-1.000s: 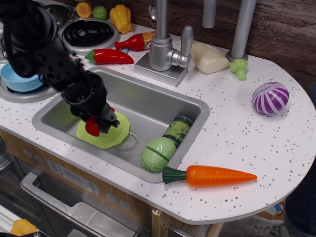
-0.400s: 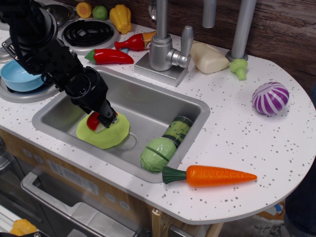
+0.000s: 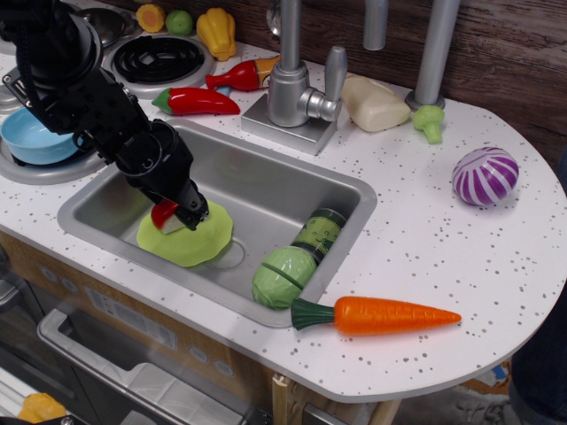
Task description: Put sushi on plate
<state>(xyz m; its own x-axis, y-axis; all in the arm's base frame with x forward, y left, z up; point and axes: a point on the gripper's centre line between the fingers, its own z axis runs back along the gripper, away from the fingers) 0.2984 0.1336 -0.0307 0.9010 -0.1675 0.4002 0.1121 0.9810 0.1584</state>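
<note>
The lime-green plate (image 3: 199, 243) lies flat in the left part of the steel sink (image 3: 266, 181). The sushi (image 3: 165, 212), a small glossy red piece with white beneath, rests on the plate's back left part. My black gripper (image 3: 182, 214) hangs just above the plate. Its fingers are apart on either side of the sushi, and one fingertip (image 3: 197, 212) shows to the sushi's right. The arm comes in from the upper left and hides the plate's far rim.
A dark green labelled cylinder (image 3: 321, 232) and a green cabbage ball (image 3: 283, 276) lie in the sink's right end. A carrot (image 3: 376, 314) lies on the front counter. A red chili (image 3: 197, 102) lies behind the sink. A light blue bowl (image 3: 35, 140) sits at the left, on the stove.
My gripper has shifted a little over the plate. The sushi has shifted a little on the plate.
</note>
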